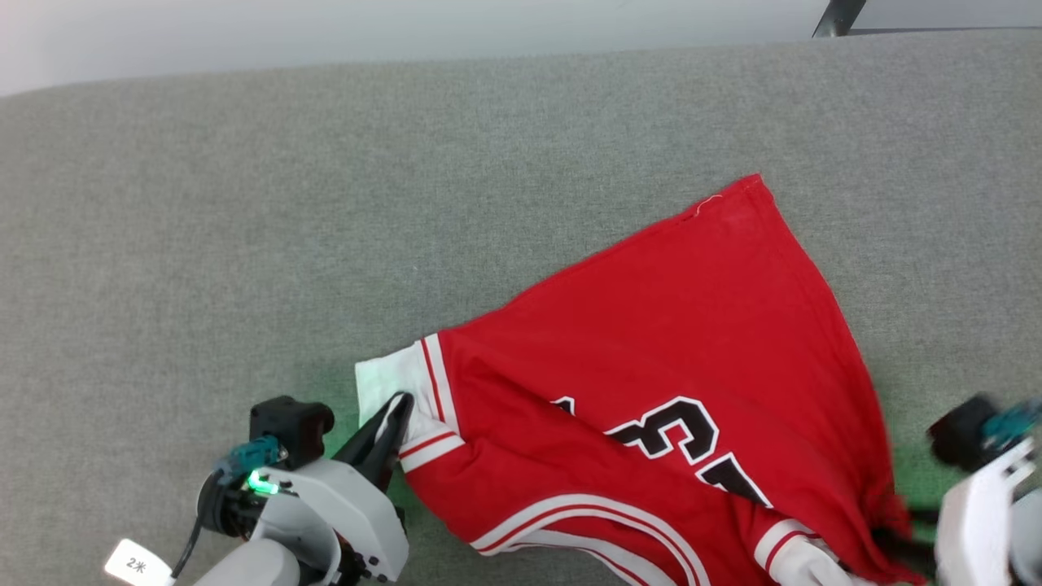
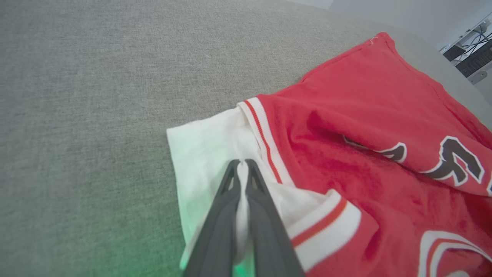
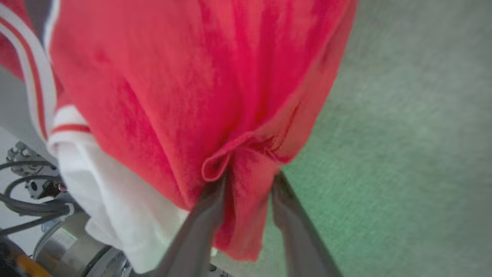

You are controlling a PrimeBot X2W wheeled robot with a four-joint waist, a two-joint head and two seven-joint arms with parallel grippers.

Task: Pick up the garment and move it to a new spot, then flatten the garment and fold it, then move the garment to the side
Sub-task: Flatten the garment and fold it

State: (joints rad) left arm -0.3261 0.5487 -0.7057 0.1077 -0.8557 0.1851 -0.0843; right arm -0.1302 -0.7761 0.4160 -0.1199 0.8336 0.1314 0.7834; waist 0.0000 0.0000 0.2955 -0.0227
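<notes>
Garment on grey surface; left fingers low, tight on white lining, right fingers apart around red hem.

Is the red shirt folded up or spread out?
Spread out, not folded: the garment lies open across the grey surface, wrinkled, its numerals showing.

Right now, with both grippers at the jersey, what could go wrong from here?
The right gripper has its fingers apart around a bunched red fold of the garment; it may slip out or snag as that arm moves.
The left gripper pinches only thin white lining at the shoulder; pulling could drag the garment askew across the grey surface.
</notes>
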